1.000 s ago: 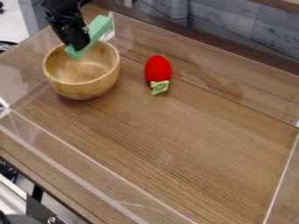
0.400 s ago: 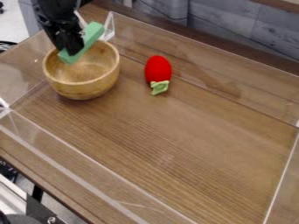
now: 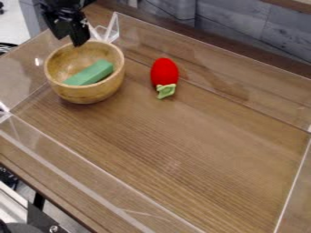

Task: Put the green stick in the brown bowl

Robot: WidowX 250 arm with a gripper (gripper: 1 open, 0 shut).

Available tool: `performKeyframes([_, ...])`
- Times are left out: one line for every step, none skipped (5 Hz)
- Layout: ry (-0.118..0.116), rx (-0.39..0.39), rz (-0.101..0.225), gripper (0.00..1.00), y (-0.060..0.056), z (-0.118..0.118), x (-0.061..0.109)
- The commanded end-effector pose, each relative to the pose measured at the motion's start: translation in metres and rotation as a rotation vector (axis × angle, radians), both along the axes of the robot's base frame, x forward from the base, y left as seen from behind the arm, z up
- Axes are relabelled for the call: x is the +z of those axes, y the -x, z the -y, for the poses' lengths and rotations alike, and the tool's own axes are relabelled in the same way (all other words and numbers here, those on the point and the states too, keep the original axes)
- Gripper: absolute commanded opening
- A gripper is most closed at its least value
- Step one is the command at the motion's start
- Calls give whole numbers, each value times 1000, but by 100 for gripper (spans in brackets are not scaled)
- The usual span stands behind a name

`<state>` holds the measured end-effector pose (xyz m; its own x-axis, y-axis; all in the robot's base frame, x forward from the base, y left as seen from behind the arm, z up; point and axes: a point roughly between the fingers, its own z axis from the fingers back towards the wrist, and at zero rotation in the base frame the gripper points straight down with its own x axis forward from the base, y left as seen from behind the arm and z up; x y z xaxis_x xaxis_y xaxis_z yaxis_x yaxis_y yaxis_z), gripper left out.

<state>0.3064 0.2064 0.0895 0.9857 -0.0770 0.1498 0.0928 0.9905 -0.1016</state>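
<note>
The green stick [image 3: 89, 74] lies flat inside the brown bowl [image 3: 71, 89], slanting across its bottom. The bowl stands at the far left of the wooden table. My black gripper [image 3: 69, 27] hangs just above the bowl's far rim, open, with nothing between its fingers. It is apart from the stick.
A red strawberry-like toy with green leaves [image 3: 165, 75] lies on the table to the right of the bowl. Clear plastic walls [image 3: 145, 196] fence the wooden tabletop on the front, left and right sides. A grey plank wall runs behind.
The gripper carried the green stick over the bowl, opened, and rose slightly. The stick dropped out of the jaws and now rests in the bowl.
</note>
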Motion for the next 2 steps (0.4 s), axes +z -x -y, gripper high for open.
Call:
performKeyframes([-38,7,30,100,-10,8,8])
performKeyframes([-39,31,20,100,-13,20,0])
